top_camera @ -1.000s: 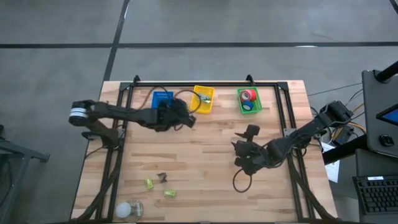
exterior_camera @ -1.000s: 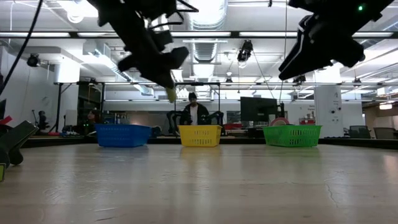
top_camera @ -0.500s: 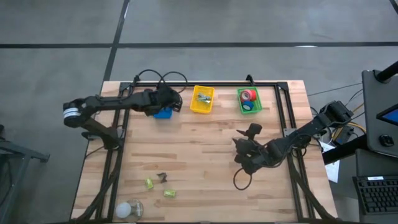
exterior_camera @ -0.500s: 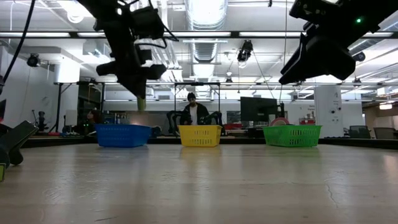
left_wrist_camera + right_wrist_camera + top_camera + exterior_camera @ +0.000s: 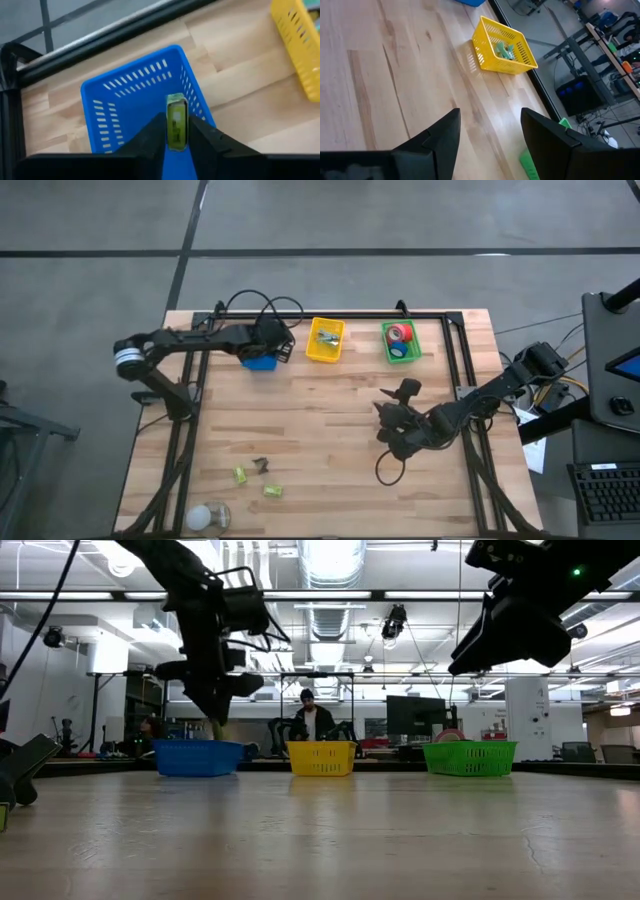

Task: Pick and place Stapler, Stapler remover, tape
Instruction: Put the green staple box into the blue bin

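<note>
My left gripper [image 5: 272,348] hangs over the blue basket [image 5: 131,98] at the table's far left, shut on a small yellow-green stapler [image 5: 176,121]. In the low view the stapler [image 5: 218,728] pokes out below the fingers, just above the basket's rim [image 5: 197,746]. The yellow basket [image 5: 326,340] holds green pieces. Red and blue tape [image 5: 400,338] lies in the green basket [image 5: 401,356]. Above the table's middle right, my right gripper [image 5: 393,408] is open and touches nothing. My left gripper pinches the stapler's two long sides [image 5: 170,131] between its two fingers. The fingers slant down from the near-left side and lie along the stapler, whose far end [image 5: 176,100] sticks out past them. The stapler is lifted clear, over the basket's inside.
Near the table's front left lie two small green pieces [image 5: 240,474] [image 5: 272,491], a dark staple remover [image 5: 260,466] and a clear roll [image 5: 208,516]. A black frame rail [image 5: 330,313] runs along the far edge behind the baskets. Bare wood fills the middle.
My left gripper has carried the stapler from beside the yellow basket toward the table's left and far edge, and now stands over the blue basket, lower and tipped more steeply down. The stapler stays between its fingers.
</note>
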Robot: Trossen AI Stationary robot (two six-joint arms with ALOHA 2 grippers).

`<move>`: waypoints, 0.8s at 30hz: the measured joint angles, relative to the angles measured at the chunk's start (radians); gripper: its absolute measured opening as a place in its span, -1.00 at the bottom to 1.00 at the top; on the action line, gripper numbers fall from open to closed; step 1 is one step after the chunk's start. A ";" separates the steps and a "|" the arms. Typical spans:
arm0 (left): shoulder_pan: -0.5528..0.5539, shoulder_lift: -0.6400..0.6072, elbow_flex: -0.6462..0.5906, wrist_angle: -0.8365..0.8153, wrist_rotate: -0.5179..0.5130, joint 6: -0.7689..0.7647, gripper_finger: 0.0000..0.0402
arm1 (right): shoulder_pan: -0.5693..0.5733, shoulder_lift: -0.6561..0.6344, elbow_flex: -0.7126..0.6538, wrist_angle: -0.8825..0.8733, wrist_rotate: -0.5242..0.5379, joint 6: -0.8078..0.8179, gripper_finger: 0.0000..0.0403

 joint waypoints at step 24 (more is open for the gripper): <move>-0.368 -0.091 0.000 0.042 0.234 0.131 -0.02 | -0.001 0.000 -0.017 0.001 -0.001 0.000 -0.04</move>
